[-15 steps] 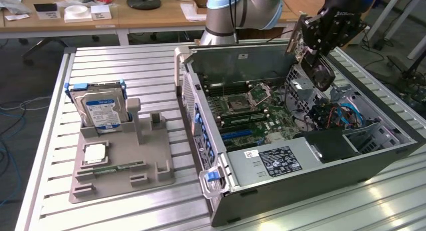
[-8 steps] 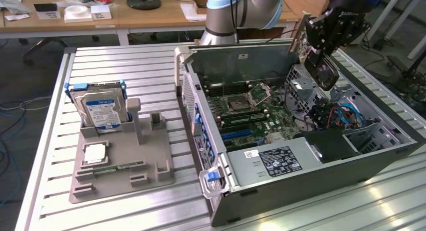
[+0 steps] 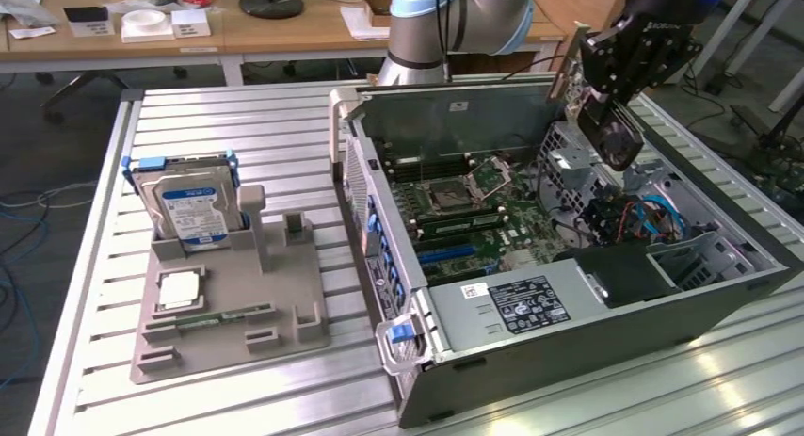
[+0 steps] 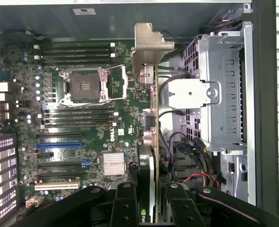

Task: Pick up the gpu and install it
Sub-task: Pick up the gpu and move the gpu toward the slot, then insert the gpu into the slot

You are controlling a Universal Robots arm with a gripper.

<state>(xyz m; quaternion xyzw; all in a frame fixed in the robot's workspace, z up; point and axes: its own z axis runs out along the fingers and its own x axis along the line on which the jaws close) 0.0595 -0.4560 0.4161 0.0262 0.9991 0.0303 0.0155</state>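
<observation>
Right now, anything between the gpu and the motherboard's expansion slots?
Nothing visible. The claw holds the gpu edge-on above the open case; the blue slot and its neighbours look bare. Cables sit beside the drive cage, off that path.

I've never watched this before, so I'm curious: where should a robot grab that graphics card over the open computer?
By its upper long edge, from above, pinching the two flat faces, as the gripper holds the gpu. The card is thin and hangs on edge, leaving its bracket and lower edge free.
</observation>
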